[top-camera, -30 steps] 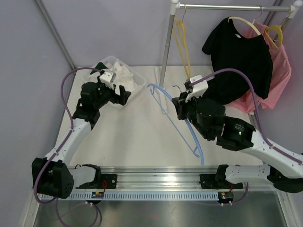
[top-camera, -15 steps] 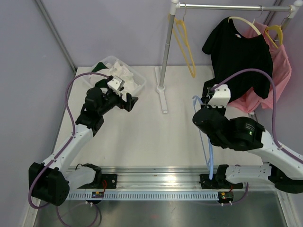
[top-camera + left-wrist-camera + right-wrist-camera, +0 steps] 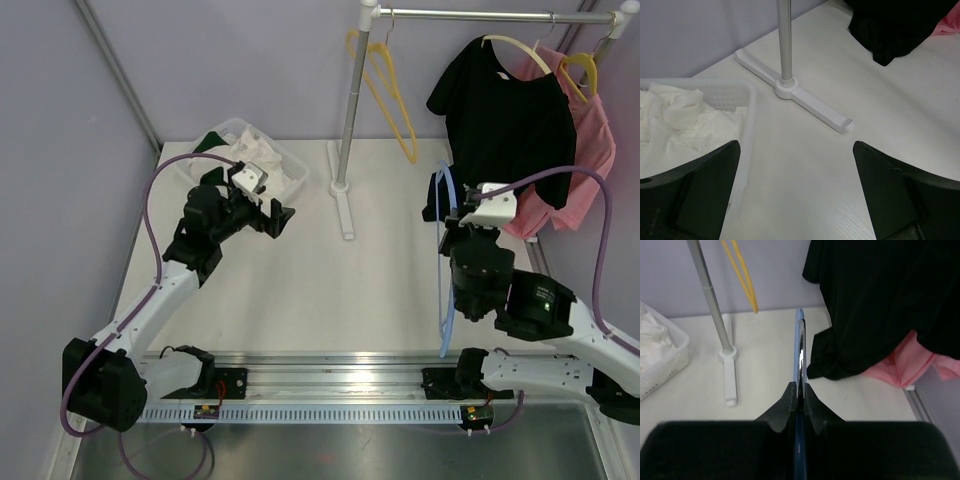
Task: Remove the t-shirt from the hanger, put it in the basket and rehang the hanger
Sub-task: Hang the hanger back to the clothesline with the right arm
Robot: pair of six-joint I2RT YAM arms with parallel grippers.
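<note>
A black t-shirt [image 3: 510, 110] hangs on a cream hanger [image 3: 520, 47] on the rack rail at the back right; it also shows in the right wrist view [image 3: 875, 300] and the left wrist view [image 3: 895, 25]. My right gripper [image 3: 442, 208] is shut on a bare blue hanger [image 3: 443, 270], held edge-on just left of the black shirt's hem. In the right wrist view the jaws [image 3: 799, 390] pinch the blue hanger [image 3: 799, 340]. My left gripper [image 3: 278, 215] is open and empty above the table, right of the basket, as its wrist view [image 3: 795, 145] shows.
A pink shirt [image 3: 590, 150] hangs on a yellow hanger behind the black one. An empty yellow hanger [image 3: 385, 85] hangs by the rack pole [image 3: 350, 100], whose white foot [image 3: 800, 95] lies on the table. A white basket [image 3: 290, 165] of white cloth [image 3: 675, 115] stands back left.
My right arm has swung the blue hanger from the table's middle to the right, beside the black shirt. My left gripper has moved away from the basket toward the centre.
</note>
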